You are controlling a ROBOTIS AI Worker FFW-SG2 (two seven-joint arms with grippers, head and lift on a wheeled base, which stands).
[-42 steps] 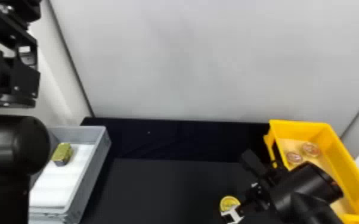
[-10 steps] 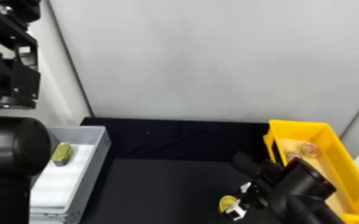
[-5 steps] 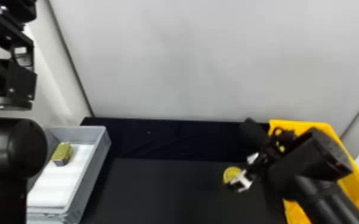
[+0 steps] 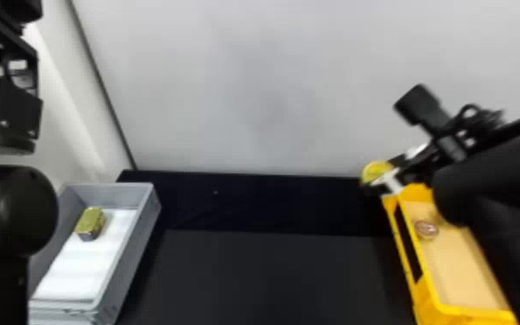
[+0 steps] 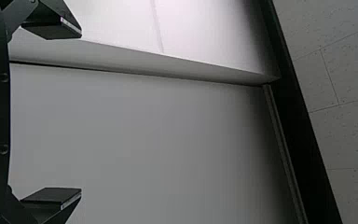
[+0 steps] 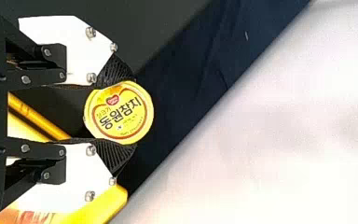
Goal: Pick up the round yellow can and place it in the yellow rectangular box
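Right arm [image 4: 501, 242]: enters low at the right, climbs over the right side of the box [image 4: 479, 314], then bends left at the big dark joint [image 4: 488, 173]. From there the wrist slants down and left to the claw. A black block [image 4: 419, 103] juts up off the wrist, against the pale wall [image 4: 250, 86].

Right claw [image 4: 389, 172]: closed on the can [image 4: 373, 171], one ribbed pad [image 6: 114, 72] to each side of it, the printed face turned to the wrist camera. Can is held by the far left corner of the box, out past the rim, outside the box. Two reddish tins sit inside the box, toward its far end.

Left arm [image 4: 21, 211]: parked along the left edge, the rounded joint beside the grey bin [image 4: 127, 250]. Left claw [image 4: 19, 99] raised above that joint, its fingers [image 5: 51, 28] wide apart, nothing between them.

Grey bin: white sheet [image 4: 82, 263] on the floor of it, gold tin [image 4: 90, 221] near the far end. Bench [image 4: 272, 276] dark, between bin and box.
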